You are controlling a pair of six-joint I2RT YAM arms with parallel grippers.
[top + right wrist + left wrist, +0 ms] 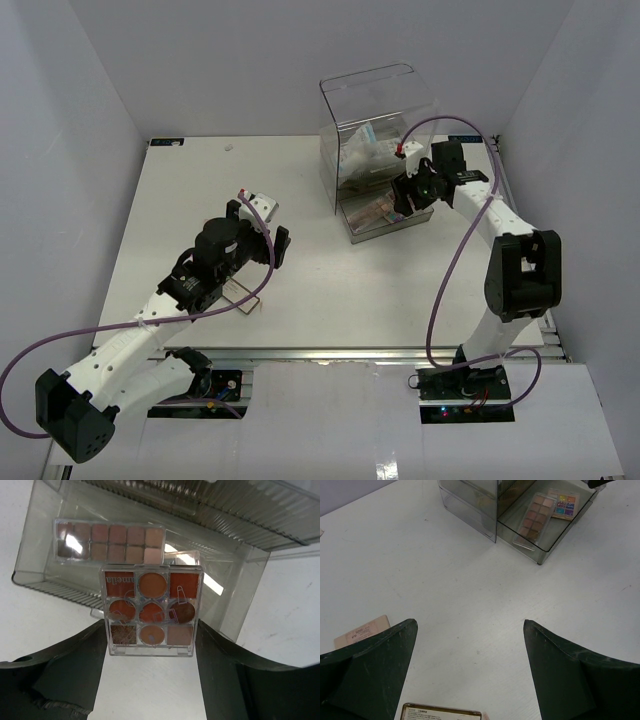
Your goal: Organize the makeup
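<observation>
White table [200, 180], white walls [90, 80] around it, both arms reaching out over the surface. Status of my right gripper [150, 625]: clamped on a square clear-cased palette of orange and brown pans [150, 611], one finger on each side edge. It hangs off the table at the pulled-out clear plastic drawer [562, 530]; can't tell whether it's over the drawer or just in front. That drawer sits at the lowest level of the clear acrylic box [375, 100], at the back of the table, just right of centre. Lying flat in the drawer are a long nude-pink eyeshadow palette [535, 517] and, beside it to the right, a small multicoloured palette [563, 504]. They're close together, contact unclear. Higher up, through the box wall, I see white-blue sachets [365, 140], too blurred to count. Status of my left gripper [469, 625]: jaws spread wide, table and part of a gold-edged flat case showing between the fingers, mid-left of the table and well apart from the box. On the table a flat beige-pink palette [362, 630] lies just outside the finger at the left of the wrist view, partly hidden by it. At the bottom edge of that view lies a gold-edged flat case [441, 712] with a printed label. It's mostly cut off, so I can't tell what it is.
</observation>
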